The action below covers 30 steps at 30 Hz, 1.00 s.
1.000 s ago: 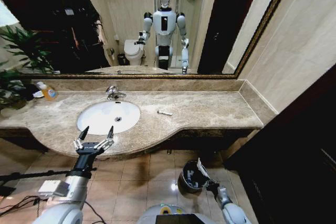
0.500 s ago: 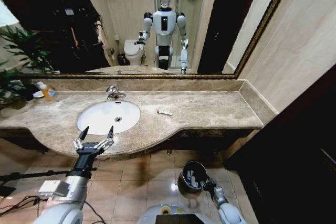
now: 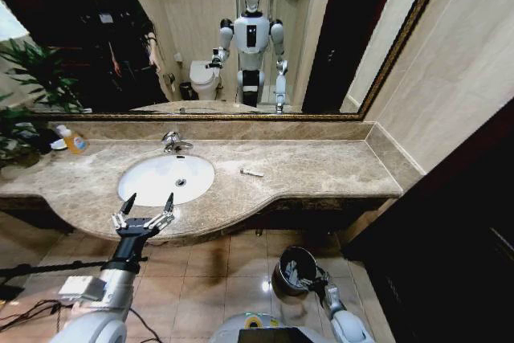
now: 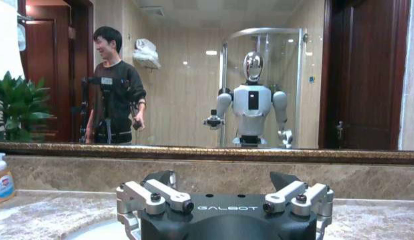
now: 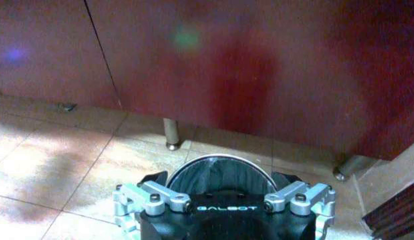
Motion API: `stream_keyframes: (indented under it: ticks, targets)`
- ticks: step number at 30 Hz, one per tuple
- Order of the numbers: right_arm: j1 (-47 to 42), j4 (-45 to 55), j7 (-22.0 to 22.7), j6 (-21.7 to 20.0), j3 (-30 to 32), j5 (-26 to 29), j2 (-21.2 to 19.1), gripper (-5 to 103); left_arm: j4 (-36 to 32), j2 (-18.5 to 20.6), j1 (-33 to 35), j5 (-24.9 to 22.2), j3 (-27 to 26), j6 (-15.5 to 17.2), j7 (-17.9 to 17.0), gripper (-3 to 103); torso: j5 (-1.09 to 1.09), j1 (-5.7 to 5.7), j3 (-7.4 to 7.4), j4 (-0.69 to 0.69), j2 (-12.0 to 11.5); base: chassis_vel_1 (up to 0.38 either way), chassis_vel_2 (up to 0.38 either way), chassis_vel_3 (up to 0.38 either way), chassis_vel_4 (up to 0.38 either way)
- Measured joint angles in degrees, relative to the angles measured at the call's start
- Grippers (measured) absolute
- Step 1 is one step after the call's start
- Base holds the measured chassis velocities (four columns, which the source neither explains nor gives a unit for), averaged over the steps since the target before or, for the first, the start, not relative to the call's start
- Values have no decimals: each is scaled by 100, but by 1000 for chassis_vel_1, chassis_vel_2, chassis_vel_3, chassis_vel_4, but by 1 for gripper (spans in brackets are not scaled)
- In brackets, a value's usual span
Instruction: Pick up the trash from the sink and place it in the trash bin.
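Head camera: high, looks forward and down over worktop (image 3: pixel 305 170), mirror at 12 o'clock. Left wrist camera: low at worktop edge, faces the same mirror. Right wrist camera: near floor, looks into trash bin (image 5: pixel 219 172).

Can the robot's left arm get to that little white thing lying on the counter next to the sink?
Probably yes. The left gripper hangs open at the counter's front edge, near the sink. The small white packet lies on bare marble to the sink's right with nothing between them, though it is a sideways stretch.
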Motion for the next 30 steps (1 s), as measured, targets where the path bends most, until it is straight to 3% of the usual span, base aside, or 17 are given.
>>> stream_keyframes:
  ticks: [17,21,23,25,27,30]
  targets:
    - [-326,584,-128,-61,61,254,-81,100,0,0,0,0,0,0,0,100,1,0,0,0,0,0,0,0,0]
    - [-635,1283,-187,-113,202,520,-201,100,0,0,0,0,0,0,0,100,2,0,0,0,0,0,0,0,0]
    - [-997,2126,-199,-289,478,646,-243,100,0,0,0,-1,0,0,0,100,1,0,0,0,0,0,0,0,0]
    - [-1048,2229,-199,-313,513,658,-254,100,0,0,0,0,0,0,0,100,2,0,0,1,0,0,0,0,0]
    - [-1612,3459,-316,-583,870,852,-364,100,0,0,0,0,0,0,0,100,-1,0,0,-1,0,0,0,0,0]
    - [-1895,4245,-373,-711,1098,960,-382,100,0,0,0,0,0,0,0,100,-2,0,-1,0,0,0,0,0,0]
